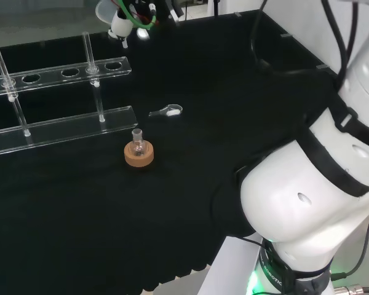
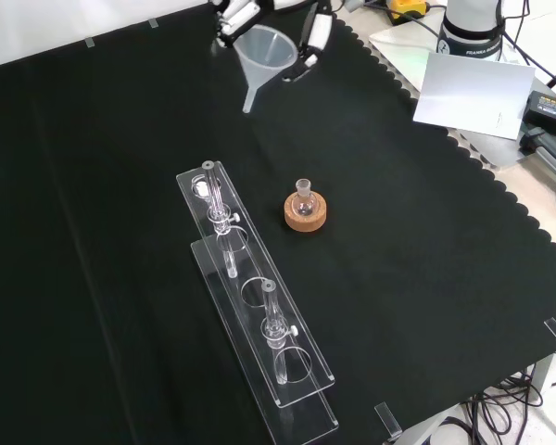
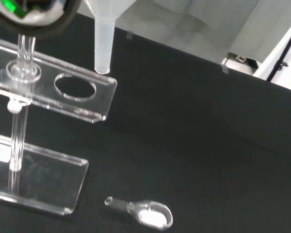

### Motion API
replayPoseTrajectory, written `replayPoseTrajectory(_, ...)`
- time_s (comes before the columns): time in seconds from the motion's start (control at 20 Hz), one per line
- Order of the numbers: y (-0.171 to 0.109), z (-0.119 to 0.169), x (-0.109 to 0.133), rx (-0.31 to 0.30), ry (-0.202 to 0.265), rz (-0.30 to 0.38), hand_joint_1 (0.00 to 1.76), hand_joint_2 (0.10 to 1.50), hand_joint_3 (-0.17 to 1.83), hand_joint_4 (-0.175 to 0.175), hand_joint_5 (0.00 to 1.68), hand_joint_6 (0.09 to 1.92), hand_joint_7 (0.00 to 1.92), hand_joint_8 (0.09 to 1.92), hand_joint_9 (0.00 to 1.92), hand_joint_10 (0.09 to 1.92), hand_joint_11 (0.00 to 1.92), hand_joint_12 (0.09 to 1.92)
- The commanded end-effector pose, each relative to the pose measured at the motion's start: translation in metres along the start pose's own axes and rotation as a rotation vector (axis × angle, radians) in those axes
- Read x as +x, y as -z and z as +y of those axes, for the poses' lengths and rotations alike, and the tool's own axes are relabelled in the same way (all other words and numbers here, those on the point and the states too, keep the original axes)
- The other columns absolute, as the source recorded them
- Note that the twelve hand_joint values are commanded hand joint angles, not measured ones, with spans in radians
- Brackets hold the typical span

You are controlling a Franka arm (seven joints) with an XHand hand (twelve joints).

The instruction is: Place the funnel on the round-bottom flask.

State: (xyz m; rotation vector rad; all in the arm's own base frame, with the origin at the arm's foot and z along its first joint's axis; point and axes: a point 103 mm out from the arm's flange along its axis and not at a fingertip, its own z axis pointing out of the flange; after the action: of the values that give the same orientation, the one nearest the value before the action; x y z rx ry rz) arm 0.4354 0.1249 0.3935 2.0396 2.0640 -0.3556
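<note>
Hand [image 2: 269, 23] with funnel [image 2: 265, 53], raised above the cloth.
We are seeing the fingers curling round the funnel's cone at the front view's top edge, its stem pointing down and hanging clear of the black cloth [image 2: 426, 260]. Nearer the camera than the hand, well apart from it, the round-bottom flask [image 2: 304, 197] is sitting upright in its cork ring [image 2: 306, 213]. Beside that, the clear tube rack [image 2: 255, 297] is standing. A small clear scoop [image 3: 148, 213] is lying on the cloth below the hand.

cloth [image 2: 426, 278] black | funnel [image 2: 265, 51] translucent white | stand [image 2: 306, 214] cork-brown | rack [image 2: 259, 306] clear
</note>
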Motion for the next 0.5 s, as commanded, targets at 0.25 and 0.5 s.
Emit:
replayPoseTrajectory(0.25,-0.018,-0.054,0.003,0.037,-0.035,0.013,0.85,0.75,0.63,-0.049,0.89,0.75,0.98,0.74,1.24,0.40,0.82,1.13)
replayPoseTrajectory(0.5,-0.037,-0.062,0.009,0.063,-0.032,0.014,0.85,0.75,0.63,-0.049,0.90,0.75,0.98,0.74,1.24,0.40,0.83,1.12)
